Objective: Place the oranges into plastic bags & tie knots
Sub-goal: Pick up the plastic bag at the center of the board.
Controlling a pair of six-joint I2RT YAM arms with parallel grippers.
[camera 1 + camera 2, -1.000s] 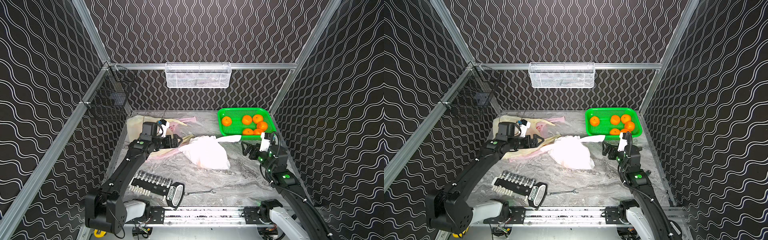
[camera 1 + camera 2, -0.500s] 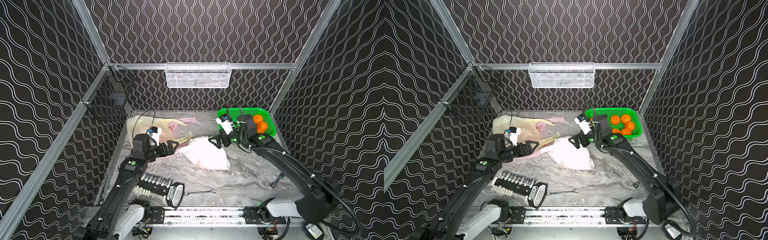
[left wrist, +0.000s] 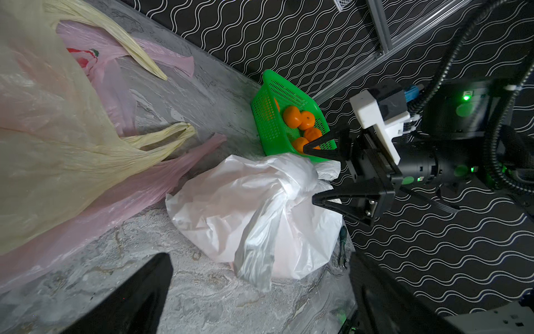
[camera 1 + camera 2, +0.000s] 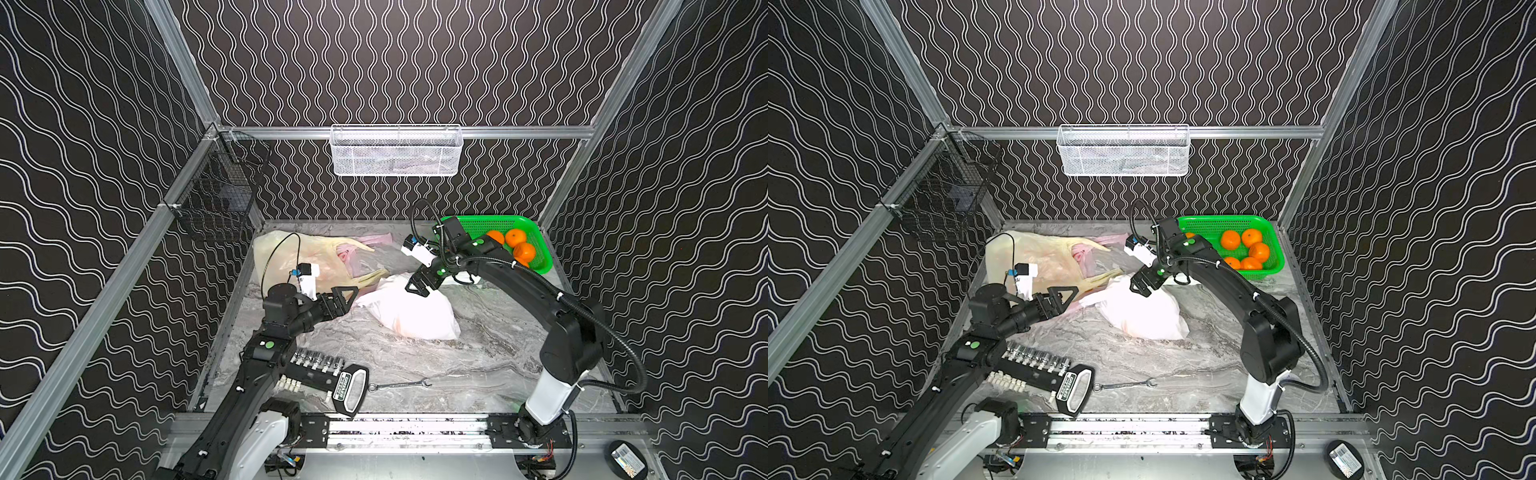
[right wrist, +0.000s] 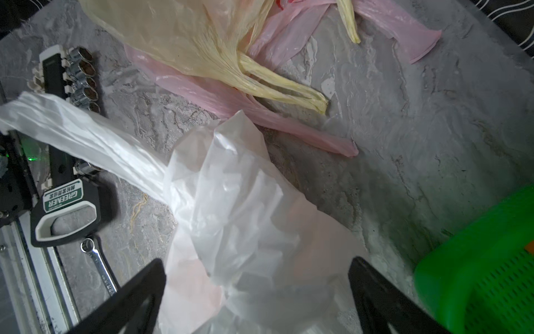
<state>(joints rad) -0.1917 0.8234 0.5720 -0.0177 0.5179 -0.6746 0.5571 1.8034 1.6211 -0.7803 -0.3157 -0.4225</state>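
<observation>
The white plastic bag (image 4: 409, 311) (image 4: 1138, 311) lies full in the middle of the table, a faint orange tint showing through it. Its neck is bunched into a knot (image 3: 296, 182). My right gripper (image 4: 417, 287) (image 3: 309, 175) (image 5: 257, 297) hangs open right over that neck, a finger on each side. My left gripper (image 4: 348, 300) (image 4: 1069, 299) (image 3: 257, 300) stands open just left of the bag, where a white handle tail (image 5: 72, 130) points at it. Several oranges (image 4: 515, 245) (image 4: 1246, 247) sit in the green basket (image 4: 536, 266). A yellowish bag (image 4: 299, 257) lies flat over a pink bag (image 3: 161, 185).
A socket set on a black holder (image 4: 328, 370) and a wrench (image 4: 399, 385) lie near the front edge. A white mesh basket (image 4: 397, 151) hangs on the back wall and a black wire basket (image 4: 220, 199) on the left wall.
My right arm has swung from the front right up over the white bag's neck. My left gripper has barely moved and is still at the white bag's left side. Both stayed open.
</observation>
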